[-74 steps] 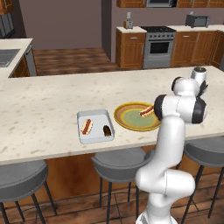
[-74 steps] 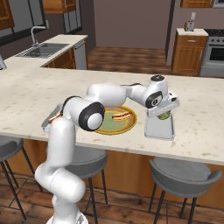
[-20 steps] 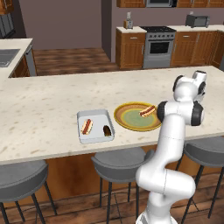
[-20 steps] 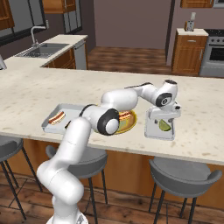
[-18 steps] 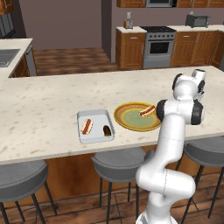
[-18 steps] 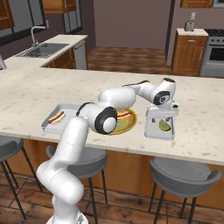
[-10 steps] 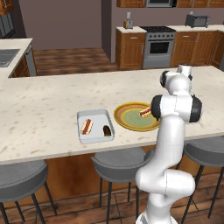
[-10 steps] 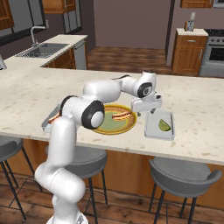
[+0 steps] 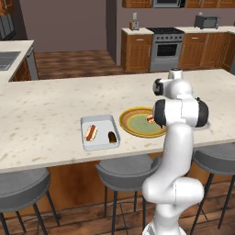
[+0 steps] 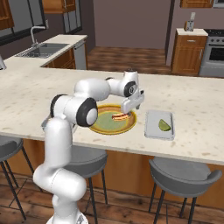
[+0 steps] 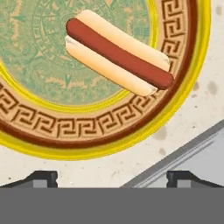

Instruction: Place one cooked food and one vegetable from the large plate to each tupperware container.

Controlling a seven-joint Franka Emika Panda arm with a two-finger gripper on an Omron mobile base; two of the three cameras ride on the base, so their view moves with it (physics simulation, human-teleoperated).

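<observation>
Gripper (image 11: 112,177) wide open (nothing held) above hot dog (image 11: 117,52).

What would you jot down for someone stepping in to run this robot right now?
Gripper: open, empty, above the large plate's edge.
Left tupperware container: holds a hot dog and a dark vegetable; done.
Right tupperware container: holds only a green vegetable.
Large plate: one hot dog remains.
Left to do: move that hot dog into the right container.
</observation>
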